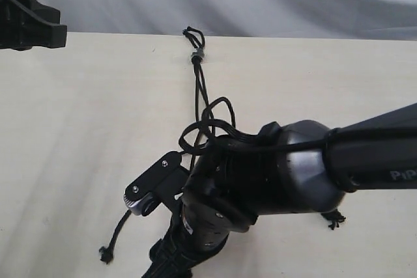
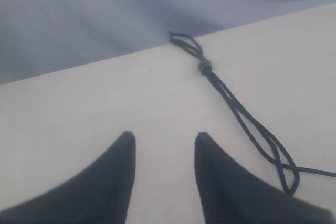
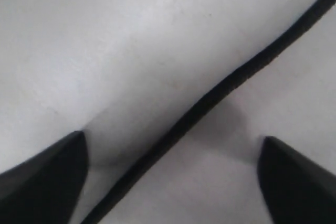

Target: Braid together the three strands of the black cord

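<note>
The black cord (image 1: 199,86) lies stretched on the pale table (image 1: 78,128).
One strand (image 3: 226,85) runs between the wide-apart jaws of the right gripper (image 3: 172,137), not grasped; the left gripper (image 2: 164,136) is released too, the cord's grey band (image 2: 205,67) well ahead of it.

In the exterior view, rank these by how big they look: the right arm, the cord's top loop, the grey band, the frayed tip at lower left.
1. right arm: far the largest, and its gripper sits just above the table.
2. top loop and frayed tip: too alike to rank.
3. grey band: smallest.
</note>
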`<state>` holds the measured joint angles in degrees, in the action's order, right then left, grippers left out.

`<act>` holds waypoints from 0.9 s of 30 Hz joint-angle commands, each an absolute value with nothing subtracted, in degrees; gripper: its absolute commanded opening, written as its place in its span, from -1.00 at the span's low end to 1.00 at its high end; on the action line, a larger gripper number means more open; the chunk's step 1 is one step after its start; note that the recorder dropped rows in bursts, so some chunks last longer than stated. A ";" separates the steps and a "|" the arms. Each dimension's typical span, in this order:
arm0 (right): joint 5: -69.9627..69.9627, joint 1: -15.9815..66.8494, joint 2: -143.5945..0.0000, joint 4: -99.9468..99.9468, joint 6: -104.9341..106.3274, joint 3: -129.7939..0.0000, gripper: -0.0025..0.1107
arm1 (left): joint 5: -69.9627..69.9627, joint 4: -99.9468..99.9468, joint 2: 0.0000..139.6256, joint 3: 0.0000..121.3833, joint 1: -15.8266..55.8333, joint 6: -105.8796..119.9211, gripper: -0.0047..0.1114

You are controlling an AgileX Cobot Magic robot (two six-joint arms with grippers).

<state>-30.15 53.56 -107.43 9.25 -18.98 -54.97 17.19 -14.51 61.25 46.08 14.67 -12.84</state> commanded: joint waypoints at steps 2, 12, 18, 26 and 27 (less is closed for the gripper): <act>-31.41 53.56 -107.21 10.79 -18.12 -54.61 -0.95 | 16.98 -14.75 60.82 45.65 14.42 -13.23 -0.30; -36.12 52.05 -98.95 14.65 -13.65 -57.96 -0.93 | 16.98 -14.75 60.82 45.65 14.42 -13.23 -0.30; -41.08 44.23 -98.95 26.34 -13.65 -60.76 -0.93 | 16.98 -14.75 60.82 45.65 14.42 -13.23 -0.30; -36.07 32.26 -107.24 26.63 -13.65 -60.52 -0.93 | 16.98 -14.75 60.82 45.65 14.42 -13.23 -0.30; -35.42 31.08 -108.26 26.63 -13.65 -60.52 -0.93 | 16.98 -14.75 60.82 45.65 14.42 -13.23 -0.30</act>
